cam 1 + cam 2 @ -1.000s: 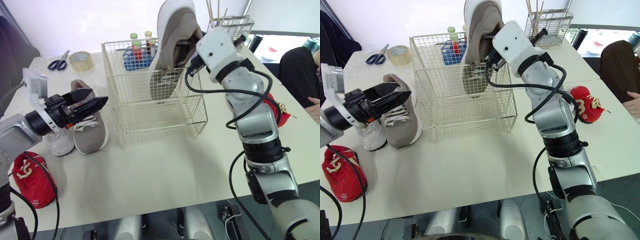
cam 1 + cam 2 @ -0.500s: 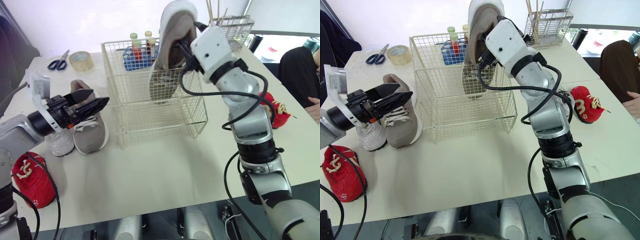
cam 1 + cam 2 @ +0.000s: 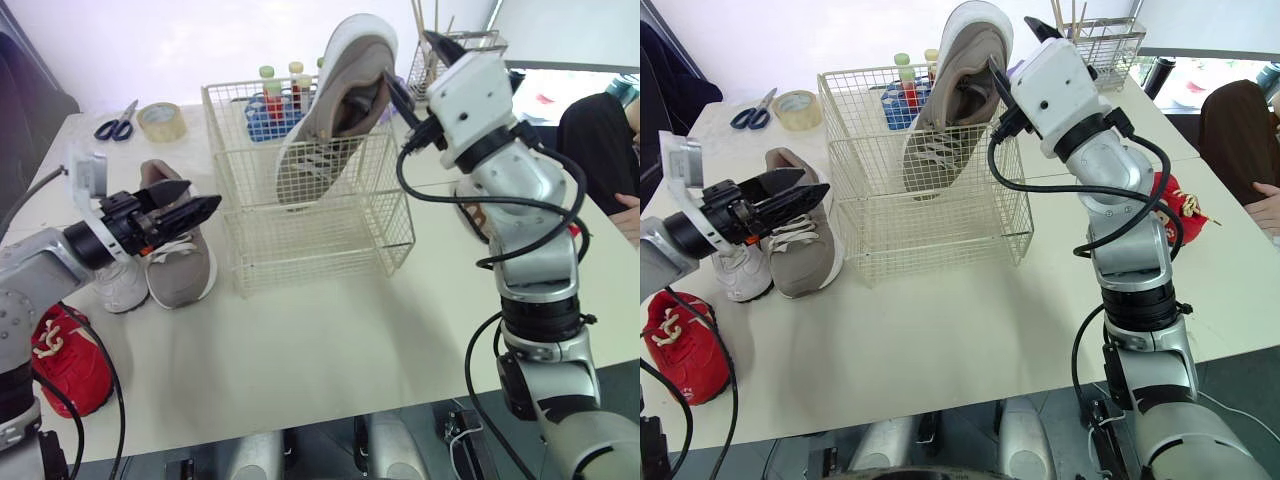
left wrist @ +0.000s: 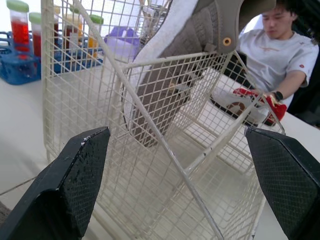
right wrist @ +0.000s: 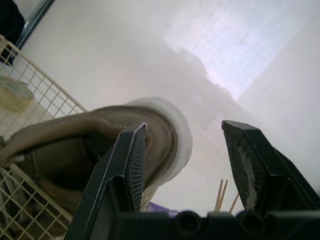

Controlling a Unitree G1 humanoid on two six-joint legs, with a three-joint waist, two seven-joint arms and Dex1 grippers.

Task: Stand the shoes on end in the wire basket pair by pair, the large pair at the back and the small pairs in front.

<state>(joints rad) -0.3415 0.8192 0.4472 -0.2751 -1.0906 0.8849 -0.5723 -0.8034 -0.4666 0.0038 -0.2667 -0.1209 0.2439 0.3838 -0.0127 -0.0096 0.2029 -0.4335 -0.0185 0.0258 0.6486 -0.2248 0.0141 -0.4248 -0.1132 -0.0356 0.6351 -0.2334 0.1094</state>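
A large beige shoe (image 3: 330, 120) leans toe-down in the wire basket (image 3: 320, 235), with its heel sticking out above the rim. My right gripper (image 3: 415, 68) is open just beside that heel; in the right wrist view one finger (image 5: 127, 165) lies against the shoe's collar and the other stands well off. The matching beige shoe (image 3: 182, 268) lies on the table left of the basket. My left gripper (image 3: 200, 195) hovers open above it, pointing at the basket (image 4: 150, 165). A small white shoe (image 3: 118, 285) and a red shoe (image 3: 65, 355) lie further left.
Another small red shoe (image 3: 1175, 205) lies right of the basket, behind my right arm. A test tube rack (image 3: 275, 105), tape roll (image 3: 162, 120), scissors (image 3: 118, 122) and a utensil holder (image 3: 455, 50) stand at the back. A person (image 3: 600, 150) sits at the far right.
My right gripper has opened and drawn off to the right. The large shoe has tipped from upright to leaning right in the basket. My left gripper has hardly moved.
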